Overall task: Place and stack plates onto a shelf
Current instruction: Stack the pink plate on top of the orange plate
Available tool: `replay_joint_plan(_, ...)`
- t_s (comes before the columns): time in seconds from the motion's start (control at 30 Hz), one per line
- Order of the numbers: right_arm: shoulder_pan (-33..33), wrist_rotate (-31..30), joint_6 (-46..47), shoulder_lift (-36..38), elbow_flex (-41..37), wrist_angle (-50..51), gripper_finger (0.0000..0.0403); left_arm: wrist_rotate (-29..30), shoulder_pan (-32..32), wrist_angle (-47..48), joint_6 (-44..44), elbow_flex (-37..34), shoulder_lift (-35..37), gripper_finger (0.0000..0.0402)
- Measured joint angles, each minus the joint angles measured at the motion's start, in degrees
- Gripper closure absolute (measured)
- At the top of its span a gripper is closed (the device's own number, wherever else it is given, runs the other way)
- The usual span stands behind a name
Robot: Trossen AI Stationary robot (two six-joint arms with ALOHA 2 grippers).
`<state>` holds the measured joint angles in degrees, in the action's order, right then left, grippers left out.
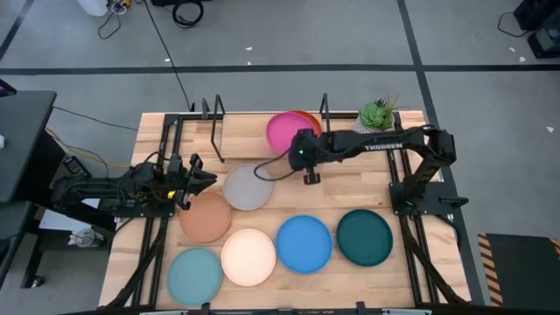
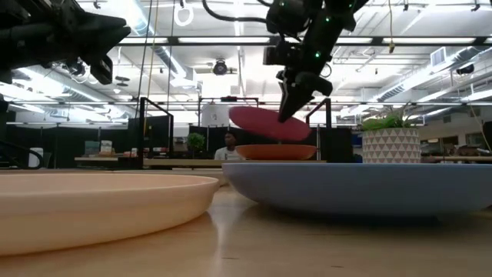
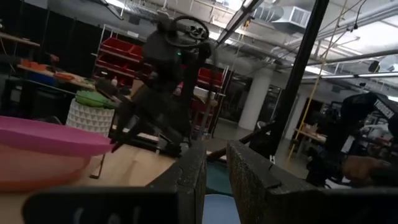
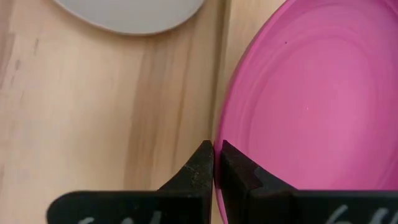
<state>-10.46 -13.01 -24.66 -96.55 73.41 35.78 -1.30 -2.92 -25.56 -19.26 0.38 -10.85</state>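
**Pink plate held over the orange one on the shelf**

On the left side of the table, the left gripper (image 1: 194,174) waits just above the terracotta plate (image 1: 206,217). Its two fingers sit close together with only a thin gap, and they hold nothing.

Below it, at the front corner, lies the light teal plate (image 1: 194,274). Next to that is the cream plate (image 1: 248,256). The grey plate (image 1: 248,187) lies near the middle of the table, close to the front edge of the shelf (image 1: 234,138).

On the shelf, the magenta plate (image 1: 282,131) hangs tilted over the orange plate (image 2: 275,151), which lies flat on the board. The right gripper (image 1: 304,159) pinches the magenta plate by its rim, fingers squeezed tight on it.

Further right lie the blue plate (image 1: 304,242) and the dark teal plate (image 1: 364,236). A small potted plant (image 1: 377,115) stands at the back right corner.
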Motion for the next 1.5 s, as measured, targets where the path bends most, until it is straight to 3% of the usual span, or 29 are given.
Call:
replay_joint_plan(0.37,-4.67,0.69,-2.25,0.02,-2.54,-2.20,0.0375,0.00,0.00,1.15,-0.08,0.00,-0.02,0.0333)
replay_joint_plan(0.7,-5.80,0.29,-2.31,0.05,-3.62,-5.56,0.0320,0.00,0.00,1.50,0.21,0.00,-0.02,0.0333)
replay_joint_plan(0.9,-2.26,-9.48,-2.11,0.07,-1.38,-5.00,0.0308,0.00,0.00,1.58,0.18,-0.02,-0.01,0.0333)
replay_joint_plan(1.17,-2.35,-10.42,0.04,-1.19,-1.21,-13.56,0.0309,0.02,0.00,1.64,-2.66,-0.01,0.00,0.0333)
replay_joint_plan(1.5,-4.29,-14.92,0.22,-10.91,-1.31,-17.45,0.0309,0.01,0.00,1.51,-2.63,0.00,-0.02,0.0333)
